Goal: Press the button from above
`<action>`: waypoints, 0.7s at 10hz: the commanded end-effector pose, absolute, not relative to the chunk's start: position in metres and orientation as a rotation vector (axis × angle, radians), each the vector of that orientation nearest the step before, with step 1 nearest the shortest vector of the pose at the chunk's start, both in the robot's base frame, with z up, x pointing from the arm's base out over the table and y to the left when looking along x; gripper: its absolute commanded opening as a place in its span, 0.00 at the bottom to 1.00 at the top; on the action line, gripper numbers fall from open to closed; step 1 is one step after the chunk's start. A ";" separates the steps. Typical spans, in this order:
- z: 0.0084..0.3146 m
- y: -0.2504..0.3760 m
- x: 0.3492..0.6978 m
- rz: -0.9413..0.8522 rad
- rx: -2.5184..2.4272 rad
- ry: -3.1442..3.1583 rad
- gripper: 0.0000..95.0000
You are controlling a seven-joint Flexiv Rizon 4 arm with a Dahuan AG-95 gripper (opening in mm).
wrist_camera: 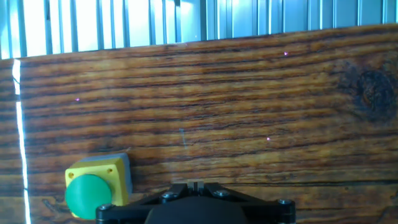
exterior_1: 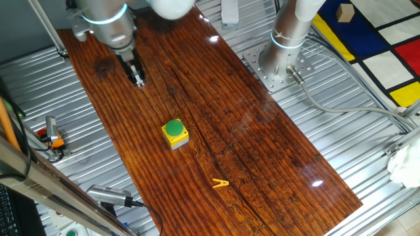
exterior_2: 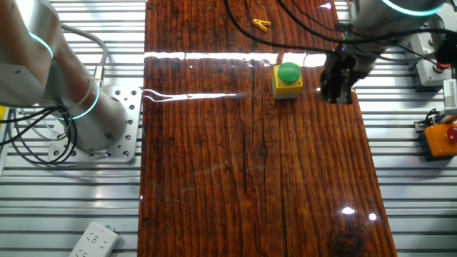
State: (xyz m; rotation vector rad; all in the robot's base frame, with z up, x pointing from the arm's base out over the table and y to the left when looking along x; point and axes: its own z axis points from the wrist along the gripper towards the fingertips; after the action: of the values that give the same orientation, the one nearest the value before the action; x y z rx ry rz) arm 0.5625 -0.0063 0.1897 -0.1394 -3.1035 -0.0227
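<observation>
The button is a green dome [exterior_1: 174, 127] in a yellow square box [exterior_1: 177, 139], standing near the middle of the wooden tabletop [exterior_1: 249, 144]. My gripper [exterior_1: 139, 81] hangs above the board, up and to the left of the button, well apart from it. In the other fixed view the gripper [exterior_2: 335, 93] is just right of the button [exterior_2: 288, 71]. In the hand view the button [wrist_camera: 87, 194] sits at the lower left, left of my gripper [wrist_camera: 196, 185], whose fingertips touch each other and hold nothing.
A thin yellow clothespin [exterior_1: 220, 184] lies on the board nearer the front edge. An arm base [exterior_1: 279, 62] is bolted beside the board on the right. Ribbed metal surrounds the board. An orange device [exterior_2: 443, 139] and a power strip [exterior_2: 93, 239] lie off the board.
</observation>
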 end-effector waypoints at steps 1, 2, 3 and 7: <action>0.185 0.019 0.568 -0.018 -0.278 -3.151 0.00; 0.185 0.022 0.568 -0.020 -0.279 -3.155 0.00; 0.184 0.026 0.568 -0.022 -0.276 -3.163 0.00; 0.180 0.046 0.567 -0.029 -0.356 -3.162 0.00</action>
State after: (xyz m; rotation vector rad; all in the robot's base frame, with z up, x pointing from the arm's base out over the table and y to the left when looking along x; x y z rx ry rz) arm 0.5663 0.0456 0.1797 -0.3565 -3.1635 -0.0282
